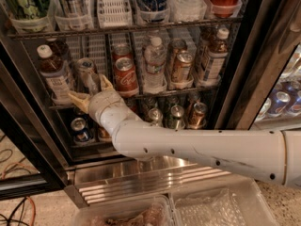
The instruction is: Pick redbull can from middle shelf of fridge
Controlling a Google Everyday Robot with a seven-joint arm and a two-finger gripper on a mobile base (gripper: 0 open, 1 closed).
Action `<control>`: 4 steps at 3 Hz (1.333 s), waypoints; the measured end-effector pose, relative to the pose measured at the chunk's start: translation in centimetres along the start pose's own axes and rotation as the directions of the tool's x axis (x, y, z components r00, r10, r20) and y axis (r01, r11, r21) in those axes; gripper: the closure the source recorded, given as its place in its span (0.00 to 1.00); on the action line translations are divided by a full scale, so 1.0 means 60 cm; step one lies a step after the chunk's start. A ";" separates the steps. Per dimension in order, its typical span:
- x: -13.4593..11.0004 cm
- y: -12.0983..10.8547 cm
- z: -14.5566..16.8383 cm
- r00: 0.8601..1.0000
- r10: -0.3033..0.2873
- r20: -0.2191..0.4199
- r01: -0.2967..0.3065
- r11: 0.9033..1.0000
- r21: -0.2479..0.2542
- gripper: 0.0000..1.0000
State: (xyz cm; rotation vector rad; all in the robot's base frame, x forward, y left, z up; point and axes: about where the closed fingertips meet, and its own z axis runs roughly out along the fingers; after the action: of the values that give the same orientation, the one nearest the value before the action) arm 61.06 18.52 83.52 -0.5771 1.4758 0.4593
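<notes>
Tan fingers (79,99) of the gripper (92,92) were wide open, holding nothing, at 6 o'clock of the redbull can (86,72).

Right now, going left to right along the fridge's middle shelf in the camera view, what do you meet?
White-capped brown bottle, redbull can, red cola can, clear water bottle, gold-brown can, second white-capped brown bottle. The gripper, open, sits at the redbull can's foot.
</notes>
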 end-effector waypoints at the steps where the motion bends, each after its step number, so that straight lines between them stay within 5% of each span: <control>1: 0.000 -0.025 -0.002 1.000 -0.016 -0.006 0.017 0.999 0.042 0.25; 2: 0.015 -0.045 -0.005 1.000 0.002 -0.014 0.000 0.995 0.095 0.24; 4: 0.016 -0.043 0.019 1.000 -0.001 -0.008 0.001 0.997 0.078 0.31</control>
State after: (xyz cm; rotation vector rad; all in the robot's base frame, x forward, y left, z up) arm 63.62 17.13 82.78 -0.5184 1.4946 0.3970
